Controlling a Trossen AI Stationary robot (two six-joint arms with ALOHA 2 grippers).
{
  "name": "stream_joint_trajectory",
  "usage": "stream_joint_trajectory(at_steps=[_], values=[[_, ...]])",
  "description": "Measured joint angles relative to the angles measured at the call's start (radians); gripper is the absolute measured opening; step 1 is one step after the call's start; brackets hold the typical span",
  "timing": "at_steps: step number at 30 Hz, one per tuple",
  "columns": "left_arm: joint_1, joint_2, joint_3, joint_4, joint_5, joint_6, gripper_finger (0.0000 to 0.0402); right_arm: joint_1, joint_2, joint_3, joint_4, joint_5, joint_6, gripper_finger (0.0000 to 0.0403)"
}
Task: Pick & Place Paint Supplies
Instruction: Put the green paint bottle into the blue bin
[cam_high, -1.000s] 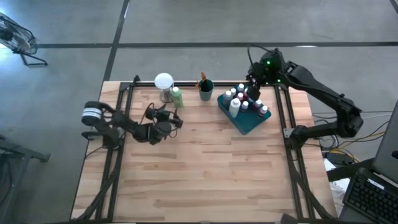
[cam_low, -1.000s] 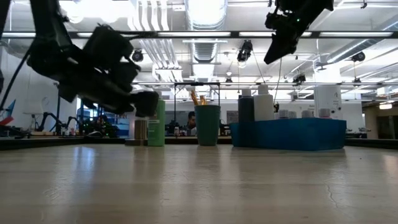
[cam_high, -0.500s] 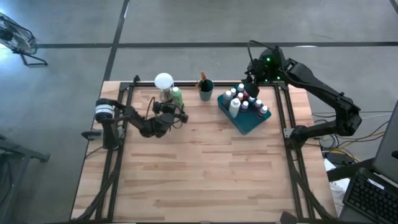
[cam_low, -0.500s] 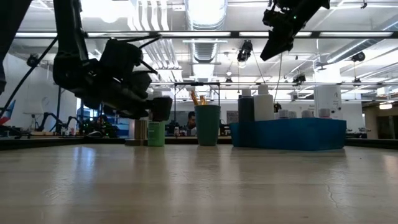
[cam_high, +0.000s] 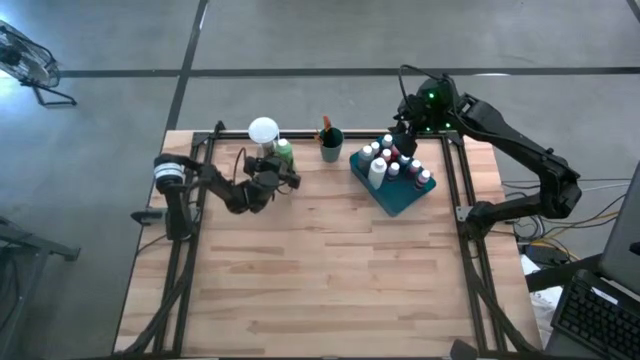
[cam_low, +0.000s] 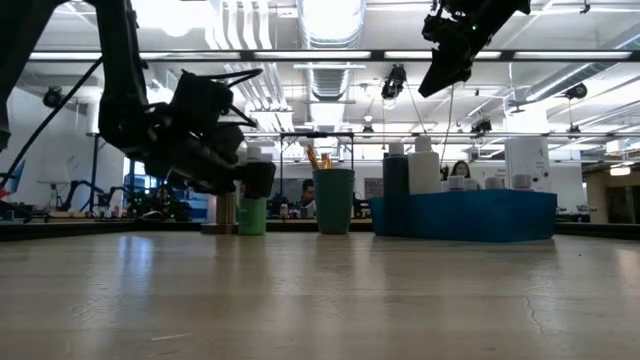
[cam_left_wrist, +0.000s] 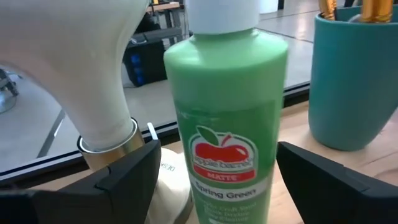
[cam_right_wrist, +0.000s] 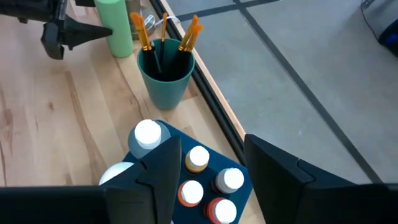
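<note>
Green paint bottle (cam_left_wrist: 227, 118) stood upright at the table's far edge, between the left gripper's (cam_high: 275, 172) parted, non-touching fingers. Right gripper (cam_high: 403, 138) hovered, jaws apart, over the teal tray (cam_high: 400, 200) of bottles.

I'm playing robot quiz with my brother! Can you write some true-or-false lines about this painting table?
1. The left gripper has open fingers either side of the green white-capped paint bottle. True.
2. The round teal cup is empty. False: brushes with orange tips stand in it.
3. The right gripper hangs above the small bottles in the rectangular teal tray. True.
4. The green bottle lies on its side. False: it stands upright.
</note>
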Motion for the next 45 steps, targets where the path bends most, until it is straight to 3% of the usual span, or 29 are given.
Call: stream_joint_trajectory(at_steps=[10, 17, 28, 33, 37, 41, 45], values=[[0.062, 0.000, 0.000, -0.007, 0.116, -0.027, 0.0323, 0.000, 0.000, 0.000, 0.000, 0.000, 0.003, 0.0192], [0.079, 0.000, 0.000, -0.007, 0.144, -0.015, 0.0314, 0.000, 0.000, 0.000, 0.000, 0.000, 0.003, 0.0194], [0.102, -0.001, 0.001, -0.004, 0.262, 0.000, 0.0187, 0.000, 0.000, 0.000, -0.005, -0.006, 0.008, 0.0161], [0.100, -0.003, 0.002, 0.007, 0.455, 0.002, 0.0171, 0.007, 0.000, 0.000, -0.047, -0.136, 0.004, 0.0143], [0.100, -0.004, 0.003, 0.027, 0.710, -0.029, 0.0175, 0.046, 0.000, 0.000, -0.071, -0.267, 0.011, 0.0127], [0.088, -0.011, 0.028, -0.004, 0.942, -0.090, 0.0175, 0.129, 0.000, 0.000, -0.078, -0.276, 0.012, 0.0111], [0.053, -0.054, 0.114, -0.212, 1.045, -0.101, 0.0175, 0.232, 0.000, 0.000, -0.077, -0.264, 0.018, 0.0098]])
